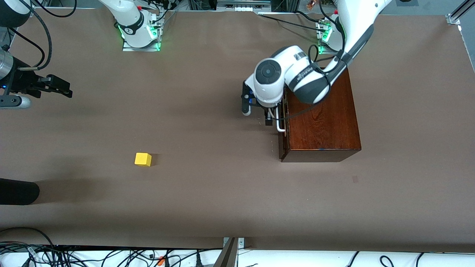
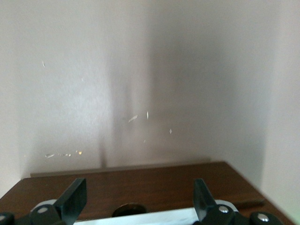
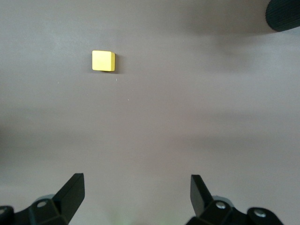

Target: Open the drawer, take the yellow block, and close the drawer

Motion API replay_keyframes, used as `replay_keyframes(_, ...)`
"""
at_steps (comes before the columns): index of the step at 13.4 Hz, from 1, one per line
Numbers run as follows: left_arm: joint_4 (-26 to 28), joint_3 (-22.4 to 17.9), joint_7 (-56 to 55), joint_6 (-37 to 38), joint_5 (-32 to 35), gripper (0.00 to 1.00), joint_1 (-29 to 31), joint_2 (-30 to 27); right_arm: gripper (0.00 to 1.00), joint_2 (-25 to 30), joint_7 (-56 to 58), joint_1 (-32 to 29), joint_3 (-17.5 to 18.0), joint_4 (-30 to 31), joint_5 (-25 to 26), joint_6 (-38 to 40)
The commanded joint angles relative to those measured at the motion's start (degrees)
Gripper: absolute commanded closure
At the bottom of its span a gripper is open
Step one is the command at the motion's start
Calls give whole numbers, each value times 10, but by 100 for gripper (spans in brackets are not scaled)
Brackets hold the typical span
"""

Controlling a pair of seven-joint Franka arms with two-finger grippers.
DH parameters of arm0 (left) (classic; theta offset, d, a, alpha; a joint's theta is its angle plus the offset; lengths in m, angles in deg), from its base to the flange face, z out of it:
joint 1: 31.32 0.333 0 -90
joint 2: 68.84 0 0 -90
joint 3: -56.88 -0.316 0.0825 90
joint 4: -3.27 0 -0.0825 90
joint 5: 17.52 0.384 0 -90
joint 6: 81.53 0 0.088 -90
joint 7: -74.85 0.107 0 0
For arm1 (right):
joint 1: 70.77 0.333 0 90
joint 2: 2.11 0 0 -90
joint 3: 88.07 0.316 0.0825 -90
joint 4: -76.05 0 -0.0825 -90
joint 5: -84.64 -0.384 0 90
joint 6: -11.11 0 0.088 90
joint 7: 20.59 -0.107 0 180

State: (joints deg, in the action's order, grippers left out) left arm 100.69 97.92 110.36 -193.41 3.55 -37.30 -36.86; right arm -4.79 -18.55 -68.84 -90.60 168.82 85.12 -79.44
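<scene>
The dark mahogany box [image 1: 323, 118] stands toward the left arm's end of the table. Its drawer [image 1: 283, 139] looks pushed in, with the white handle [image 1: 280, 124] facing the right arm's end. My left gripper [image 1: 272, 116] is open at the handle. In the left wrist view its fingers [image 2: 75, 199] stand apart on either side of the white bar [image 2: 154, 218], against the dark wood [image 2: 154, 183]. The yellow block [image 1: 143, 159] lies on the bare table, nearer to the front camera. My right gripper [image 1: 65, 89] is open and empty, up above the table; its wrist view shows the block [image 3: 103, 61].
A black rounded object [image 1: 15, 191] juts in over the table edge at the right arm's end; it also shows in the right wrist view [image 3: 283, 14]. Cables [image 1: 111, 256] lie along the table's near edge. Brown table [image 1: 207, 122] stretches between block and box.
</scene>
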Motion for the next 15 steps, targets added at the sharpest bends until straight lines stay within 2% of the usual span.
replay_keyframes(1,-7,33,-60,13,-20,0,13,-15,0,14,-6,-14,15,12,10,-5)
replay_keyframes(6,-26,34,-157,37,-93,0,62,-57,0,13,-5,-14,12,13,9,-17)
replay_keyframes(8,-57,33,-193,104,-118,0,90,-69,0,13,-10,-14,13,14,6,-27)
replay_keyframes(12,-157,25,-315,251,-108,0,117,-89,0,13,-29,-14,13,15,3,-33)
replay_keyframes(15,-211,21,-318,305,-108,0,168,-96,0,12,-30,-14,13,14,2,-32)
